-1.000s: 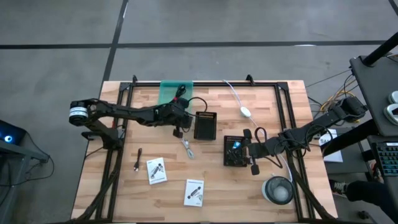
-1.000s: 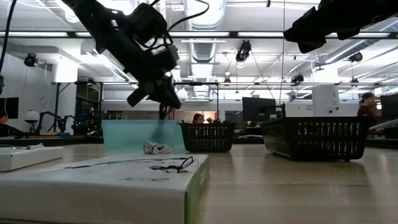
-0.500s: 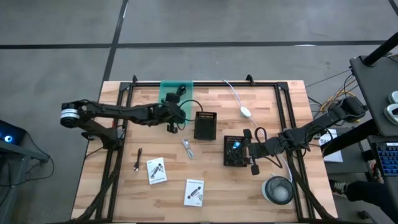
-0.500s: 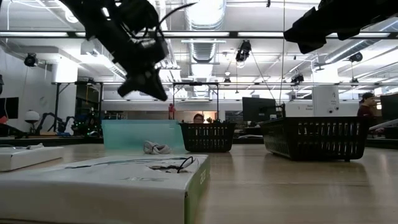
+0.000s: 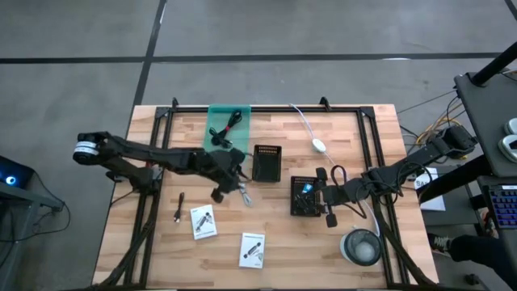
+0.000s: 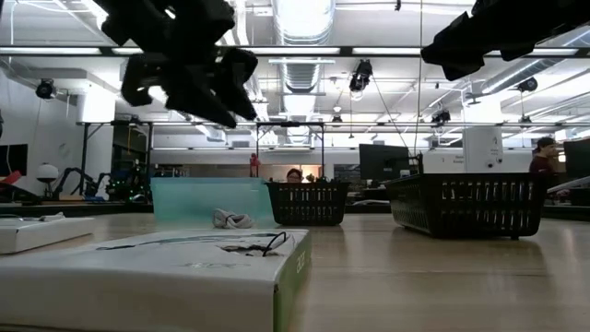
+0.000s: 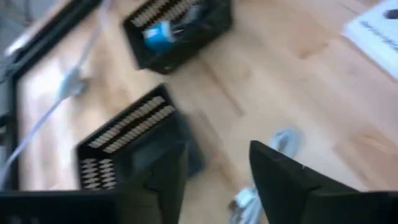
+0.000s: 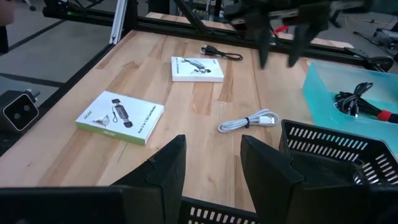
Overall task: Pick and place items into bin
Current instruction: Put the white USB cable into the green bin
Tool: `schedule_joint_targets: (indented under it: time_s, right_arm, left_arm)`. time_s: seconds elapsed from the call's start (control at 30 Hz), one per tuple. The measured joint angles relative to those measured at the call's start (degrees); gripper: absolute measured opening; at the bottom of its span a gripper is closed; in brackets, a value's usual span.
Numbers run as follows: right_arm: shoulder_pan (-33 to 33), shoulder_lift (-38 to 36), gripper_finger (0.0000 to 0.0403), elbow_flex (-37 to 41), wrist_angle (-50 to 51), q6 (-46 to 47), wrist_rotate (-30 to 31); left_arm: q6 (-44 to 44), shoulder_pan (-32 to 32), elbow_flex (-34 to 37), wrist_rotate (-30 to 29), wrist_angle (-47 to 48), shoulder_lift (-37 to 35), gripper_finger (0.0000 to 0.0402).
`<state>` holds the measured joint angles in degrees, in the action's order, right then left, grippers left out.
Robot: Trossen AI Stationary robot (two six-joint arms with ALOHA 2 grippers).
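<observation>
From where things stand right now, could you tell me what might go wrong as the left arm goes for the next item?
1. The left pincer hovers open above the coiled white cable, which lies close to the small black basket; a descent off to that side could knock the basket.
2. The cable is bundled with a black tie, so a grip might catch only one loop and let it slip.
3. The teal bin already holds a black and red cable; a careless drop could hang over its rim.

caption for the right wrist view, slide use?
Right gripper open over a black basket; beyond it, a white cable, two packets and the teal bin.
</observation>
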<state>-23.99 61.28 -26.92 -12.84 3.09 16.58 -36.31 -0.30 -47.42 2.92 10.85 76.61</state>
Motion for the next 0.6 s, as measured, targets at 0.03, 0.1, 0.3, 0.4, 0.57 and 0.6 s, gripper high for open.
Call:
schedule_joint_targets:
  time_s: [0.03, 0.1, 0.3, 0.4, 0.57, 0.6]
  right_arm:
    - [0.0, 0.0, 0.0139, 0.0, 0.0, 0.0, 0.0]
    - [0.0, 0.0, 0.0139, 0.0, 0.1, 0.0, 0.0]
    - [0.0, 0.0, 0.0139, 0.0, 0.4, 0.0, 0.0]
    - [0.0, 0.0, 0.0139, 0.0, 0.4, 0.0, 0.0]
    - [0.0, 0.0, 0.0139, 0.0, 0.4, 0.0, 0.0]
    - [0.0, 0.0, 0.0139, 0.0, 0.3, 0.0, 0.0]
  left_arm:
    - [0.0, -0.6, 0.0, 0.0, 0.4, 0.4, 0.0168]
    - [1.4, -1.5, 0.6, 0.0, 1.1, 1.6, 0.0183]
    - [3.4, -2.1, 1.0, 0.0, 1.2, 7.1, 0.0189]
    - [2.7, -2.1, 0.6, 0.0, 0.9, 10.2, 0.0189]
    - [2.5, -2.1, -0.6, -0.1, 0.6, 14.2, 0.0189]
    - [2.5, -2.1, -0.6, -0.1, 0.7, 14.7, 0.0189]
